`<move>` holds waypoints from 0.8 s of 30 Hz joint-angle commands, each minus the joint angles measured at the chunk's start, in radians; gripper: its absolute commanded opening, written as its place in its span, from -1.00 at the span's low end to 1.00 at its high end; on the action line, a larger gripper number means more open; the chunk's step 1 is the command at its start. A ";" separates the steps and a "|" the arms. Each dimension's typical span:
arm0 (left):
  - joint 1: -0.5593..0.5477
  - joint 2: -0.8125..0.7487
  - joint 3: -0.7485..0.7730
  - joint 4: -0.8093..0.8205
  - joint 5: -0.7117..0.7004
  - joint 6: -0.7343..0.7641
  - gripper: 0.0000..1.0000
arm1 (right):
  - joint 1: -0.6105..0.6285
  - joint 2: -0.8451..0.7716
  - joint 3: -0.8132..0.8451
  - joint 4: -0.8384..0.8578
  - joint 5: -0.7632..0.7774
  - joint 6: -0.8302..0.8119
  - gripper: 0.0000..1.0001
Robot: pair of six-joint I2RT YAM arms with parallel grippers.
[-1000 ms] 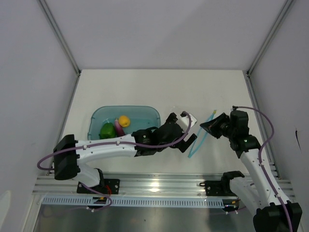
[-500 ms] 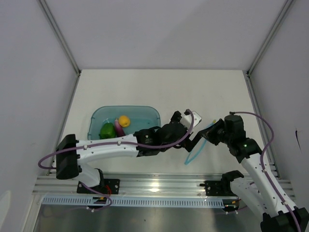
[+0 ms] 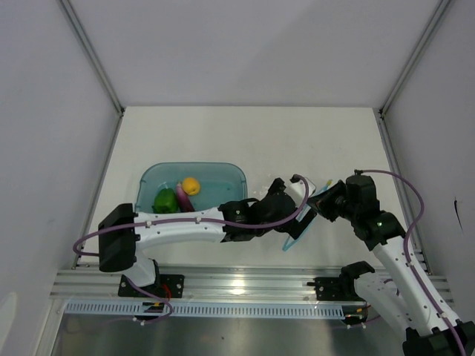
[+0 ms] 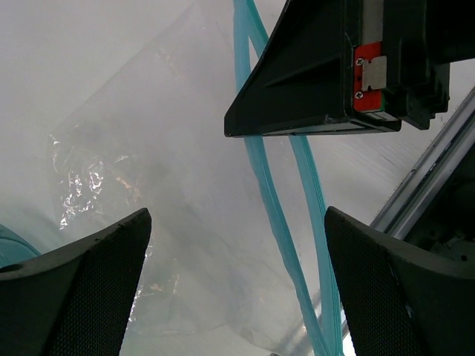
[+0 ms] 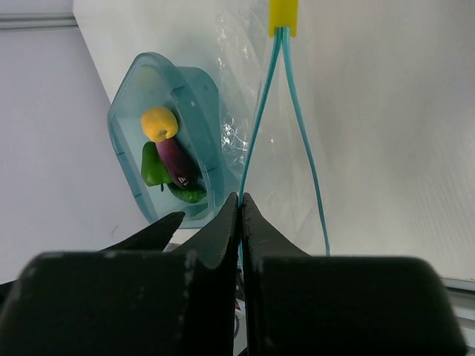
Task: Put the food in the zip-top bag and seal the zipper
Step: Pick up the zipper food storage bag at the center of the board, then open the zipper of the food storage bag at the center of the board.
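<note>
The clear zip-top bag (image 4: 141,141) lies right of the tray with its mouth open. Its teal zipper (image 3: 295,237) splits into two strips (image 4: 274,222). My right gripper (image 3: 320,202) is shut on one zipper strip (image 5: 256,133), and its jaws (image 5: 241,211) pinch it. A yellow slider (image 5: 283,16) sits at the zipper's far end. My left gripper (image 4: 236,222) is open and empty, straddling the bag's mouth right beside the right gripper. The yellow fruit (image 3: 191,185), green vegetable (image 3: 164,199) and purple piece (image 3: 182,196) lie in the tray.
The translucent teal tray (image 3: 223,174) stands left of the bag; it also shows in the right wrist view (image 5: 126,104). A metal rail (image 3: 237,282) runs along the table's near edge, just beyond the bag. White walls enclose the table on three sides.
My left gripper has reached right, over the bag's mouth. My right gripper has stayed shut at the zipper edge, and the zipper end has shifted slightly toward the near rail.
</note>
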 commanded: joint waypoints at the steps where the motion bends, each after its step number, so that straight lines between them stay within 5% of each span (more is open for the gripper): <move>1: -0.004 0.018 0.021 0.006 -0.006 -0.045 0.99 | 0.012 -0.017 0.049 0.003 0.013 0.024 -1.00; 7: -0.001 0.050 0.034 -0.048 -0.043 -0.072 0.83 | 0.023 -0.023 0.070 -0.005 0.009 0.019 -1.00; 13: 0.048 0.044 0.001 -0.010 0.056 -0.105 0.33 | 0.032 -0.028 0.069 0.000 -0.005 0.010 -1.00; 16: 0.083 0.027 -0.021 0.006 0.118 -0.113 -0.34 | 0.035 -0.031 0.069 -0.002 -0.013 -0.019 -1.00; 17: 0.088 0.023 -0.024 0.013 0.140 -0.110 -0.71 | 0.035 -0.031 0.072 -0.005 -0.010 -0.032 -1.00; 19: 0.097 0.015 -0.018 0.012 0.160 -0.104 -0.98 | 0.036 -0.035 0.075 -0.020 -0.002 -0.079 -1.00; 24: 0.105 0.010 0.013 -0.003 0.209 -0.116 -0.99 | 0.039 -0.009 0.138 -0.088 0.015 -0.185 -0.57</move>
